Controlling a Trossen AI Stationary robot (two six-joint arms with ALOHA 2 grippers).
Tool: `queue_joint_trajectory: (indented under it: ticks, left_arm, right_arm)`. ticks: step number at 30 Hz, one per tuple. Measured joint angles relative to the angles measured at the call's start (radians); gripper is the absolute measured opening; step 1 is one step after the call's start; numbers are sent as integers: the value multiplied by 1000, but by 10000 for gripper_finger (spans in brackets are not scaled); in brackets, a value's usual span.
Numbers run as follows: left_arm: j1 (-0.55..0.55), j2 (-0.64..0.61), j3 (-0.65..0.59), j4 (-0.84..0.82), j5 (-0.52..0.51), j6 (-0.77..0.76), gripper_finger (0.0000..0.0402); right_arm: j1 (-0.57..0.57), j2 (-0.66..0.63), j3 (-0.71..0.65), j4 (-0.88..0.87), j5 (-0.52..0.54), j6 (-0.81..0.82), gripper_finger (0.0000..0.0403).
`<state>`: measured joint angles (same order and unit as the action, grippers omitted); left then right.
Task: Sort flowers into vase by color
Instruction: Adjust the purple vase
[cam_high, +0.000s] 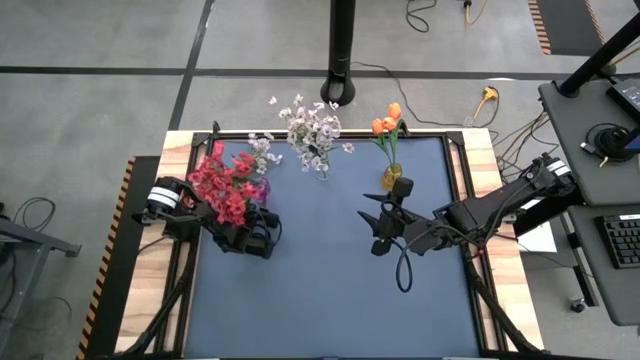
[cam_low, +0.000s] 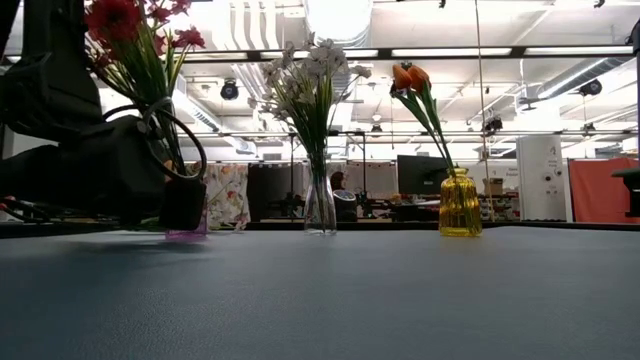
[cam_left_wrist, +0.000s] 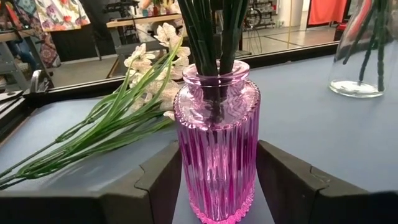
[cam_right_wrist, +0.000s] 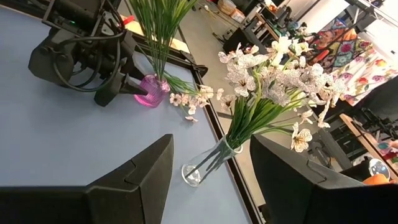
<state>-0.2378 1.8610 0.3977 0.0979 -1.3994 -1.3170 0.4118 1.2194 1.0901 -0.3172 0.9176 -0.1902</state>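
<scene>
A ribbed pink glass vase (cam_left_wrist: 216, 155) (cam_high: 262, 189) stands on the blue mat and holds the red sprays (cam_high: 225, 185) (cam_low: 130, 30). My left gripper (cam_left_wrist: 217, 186) (cam_high: 262, 207) is at its lower body. One white spray (cam_left_wrist: 112, 124) (cam_high: 260, 150) lies flat on the mat just beyond the pink vase. A clear vase (cam_low: 320, 205) (cam_right_wrist: 202, 167) holds white sprays (cam_high: 312, 125). An amber vase (cam_low: 460, 205) (cam_high: 392, 178) holds orange buds (cam_high: 388, 120). My right gripper (cam_right_wrist: 211, 146) (cam_high: 374, 230) hovers open and empty at mid-table, pointing toward the clear vase. My left gripper has the pink vase's ribbed lower body (cam_left_wrist: 186, 168) between its two fingers (cam_left_wrist: 155, 183), one on each side. Both inner faces appear to lie against the glass. The fingers come in level from the table's near-left side. The vase stands upright, its base on the mat.
The three vases stand in a row along the mat's far half; the near half of the mat (cam_high: 330, 300) holds nothing. A cable loop (cam_high: 402, 270) hangs from the right arm. A black post (cam_high: 342, 50) rises beyond the far edge.
</scene>
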Motion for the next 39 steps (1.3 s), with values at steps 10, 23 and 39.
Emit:
queue_joint_trajectory:
  ticks: [10,23,39]
  left_arm:
    - [-13,0,0,34,7,0,182]
    - [-25,0,0,91,11,0,182]
    - [-26,0,57,105,33,78,182]
  right_arm:
    - [0,0,0,-2,0,7,206]
    - [0,0,0,-8,0,7,206]
    - [0,-1,0,-39,0,37,206]
